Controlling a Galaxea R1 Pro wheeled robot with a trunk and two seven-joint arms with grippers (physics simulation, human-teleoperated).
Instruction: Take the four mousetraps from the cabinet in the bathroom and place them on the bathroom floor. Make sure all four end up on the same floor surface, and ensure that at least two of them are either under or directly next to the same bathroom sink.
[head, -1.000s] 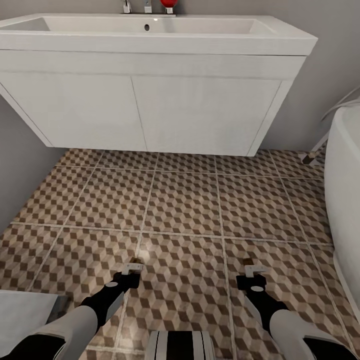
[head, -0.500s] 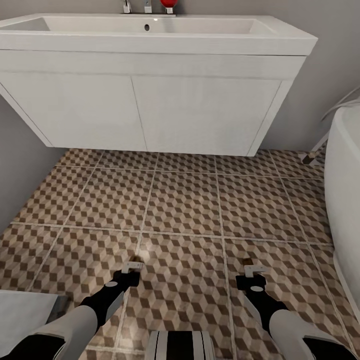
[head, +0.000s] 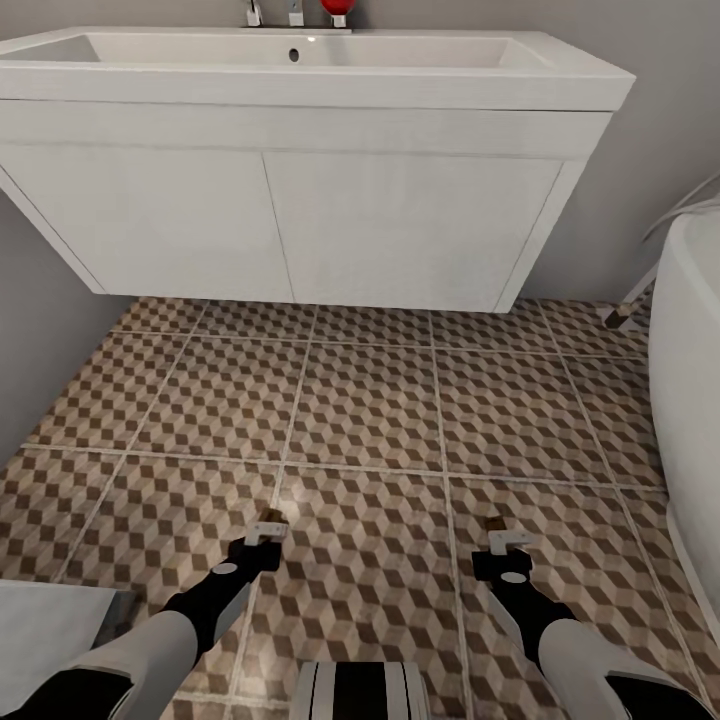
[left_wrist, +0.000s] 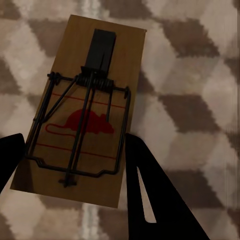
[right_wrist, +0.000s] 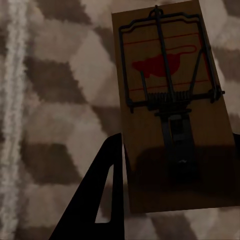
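Tan wood is what each gripper carries: one mousetrap per arm, both held low over the bathroom floor (head: 370, 400) in front of the bathroom sink (head: 300, 70).

In the left wrist view, the left mousetrap (left_wrist: 82, 112) sits between the two dark fingers (left_wrist: 150, 195) of the left gripper (head: 262, 540), which is closed on its long edges near the end closer to the camera. Its long axis runs along the fingers and away from the wrist, a little tilted. The red mouse mark lies in the middle and the dark bait plate is at the far end.

In the right wrist view, the right mousetrap (right_wrist: 172, 107) is held by the right gripper (head: 505, 545). One finger (right_wrist: 105, 190) touches its long side; the other finger I cannot see, so the hold is my judgement. Here the wire bar and red mark are at the far end and the dark plate is nearer the wrist.

Both traps point forward to the sink, which is well apart from them, across open tiles. Neither arm is clearly nearer. I judge the coming move needs a reach forward and down, so that the traps land flat beside or under the vanity.
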